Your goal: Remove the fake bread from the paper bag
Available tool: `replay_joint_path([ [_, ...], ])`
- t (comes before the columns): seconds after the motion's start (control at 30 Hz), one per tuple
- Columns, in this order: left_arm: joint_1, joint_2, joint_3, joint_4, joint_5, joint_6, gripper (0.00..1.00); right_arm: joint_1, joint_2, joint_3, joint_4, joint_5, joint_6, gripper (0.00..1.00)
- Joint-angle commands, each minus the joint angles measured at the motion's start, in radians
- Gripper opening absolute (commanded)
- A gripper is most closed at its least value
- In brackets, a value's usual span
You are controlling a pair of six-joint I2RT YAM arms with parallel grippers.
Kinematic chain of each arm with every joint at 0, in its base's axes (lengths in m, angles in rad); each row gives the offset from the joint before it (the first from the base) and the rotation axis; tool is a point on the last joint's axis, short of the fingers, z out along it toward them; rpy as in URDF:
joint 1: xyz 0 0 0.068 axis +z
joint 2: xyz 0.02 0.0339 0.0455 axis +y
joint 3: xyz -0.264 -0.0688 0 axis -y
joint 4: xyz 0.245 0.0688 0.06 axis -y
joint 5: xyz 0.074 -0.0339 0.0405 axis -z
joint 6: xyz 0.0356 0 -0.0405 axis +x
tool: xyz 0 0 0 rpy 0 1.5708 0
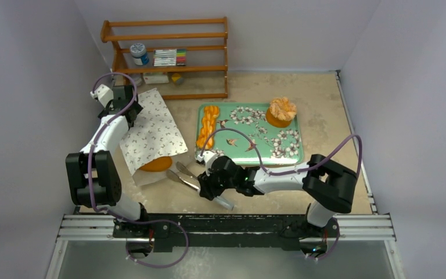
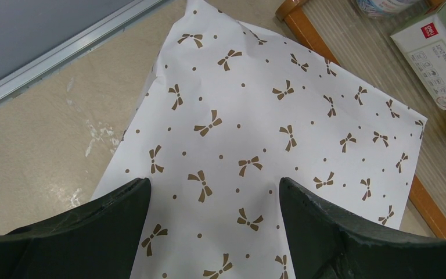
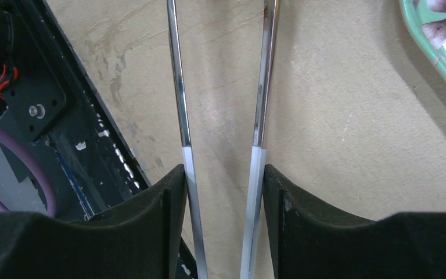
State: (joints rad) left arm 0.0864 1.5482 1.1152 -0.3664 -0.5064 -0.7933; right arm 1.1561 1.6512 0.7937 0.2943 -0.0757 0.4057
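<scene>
Our right gripper (image 3: 223,174) pinches the tongs (image 3: 177,87); our left gripper (image 2: 213,185) hangs spread over the paper bag (image 2: 255,104). A loaf (image 1: 155,164) peeks from its mouth, left of centre; unpinned, the bag may drag along.

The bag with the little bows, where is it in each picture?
Top external: paper bag lies left of centre, beside the green tray.
Left wrist: it fills the middle, below the left gripper.
Right wrist: not in it; the right gripper holds tongs.
Shared landmark: the tan table, in all three.
</scene>
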Motion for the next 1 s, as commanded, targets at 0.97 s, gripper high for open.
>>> replay_joint_path([
  [0.97,-0.017,0.004,0.032,0.049,0.013,-0.015,0.81,-0.169,0.165,0.247,0.035,-0.286,0.055,0.51],
])
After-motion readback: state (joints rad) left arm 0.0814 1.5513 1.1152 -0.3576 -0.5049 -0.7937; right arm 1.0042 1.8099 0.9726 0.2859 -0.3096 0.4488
